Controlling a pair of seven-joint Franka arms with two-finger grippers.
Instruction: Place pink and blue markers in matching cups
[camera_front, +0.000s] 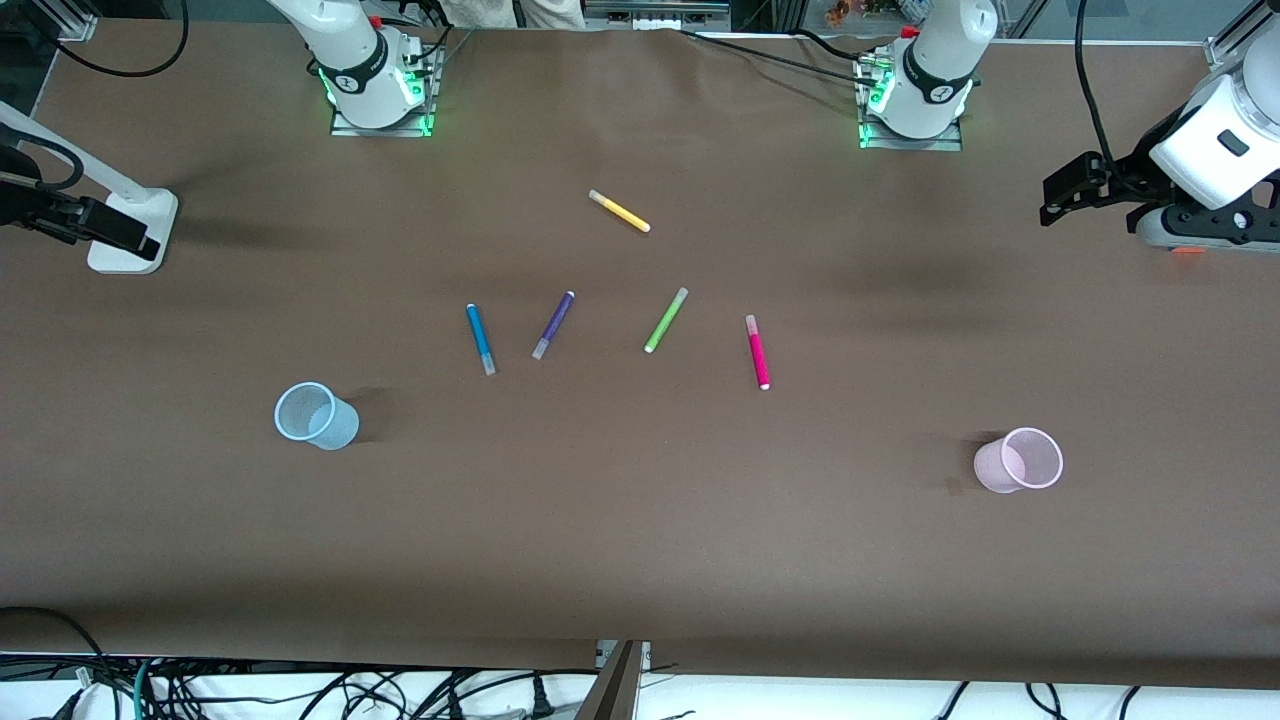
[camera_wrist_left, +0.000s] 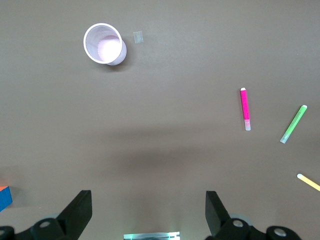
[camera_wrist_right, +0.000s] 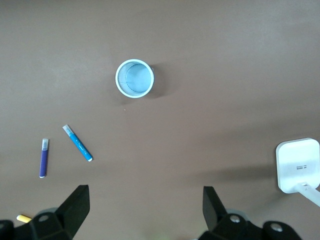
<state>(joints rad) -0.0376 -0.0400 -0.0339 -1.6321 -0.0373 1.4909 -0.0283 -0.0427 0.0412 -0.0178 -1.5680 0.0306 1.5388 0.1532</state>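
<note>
The blue marker (camera_front: 480, 338) and the pink marker (camera_front: 757, 350) lie flat at mid-table, apart from each other. The pale blue cup (camera_front: 315, 415) stands upright toward the right arm's end, nearer the front camera than the markers. The pale pink cup (camera_front: 1020, 460) stands upright toward the left arm's end. My right gripper (camera_front: 135, 240) is open and empty, high over the right arm's end; its wrist view shows the blue cup (camera_wrist_right: 134, 77) and blue marker (camera_wrist_right: 77, 143). My left gripper (camera_front: 1055, 200) is open and empty, high over the left arm's end; its wrist view shows the pink cup (camera_wrist_left: 104, 43) and pink marker (camera_wrist_left: 245, 109).
A dark purple marker (camera_front: 553, 324) and a lime green marker (camera_front: 666, 319) lie between the blue and pink ones. A yellow marker (camera_front: 619, 211) lies farther from the front camera. A white stand (camera_front: 130, 235) sits at the right arm's end, under the right gripper.
</note>
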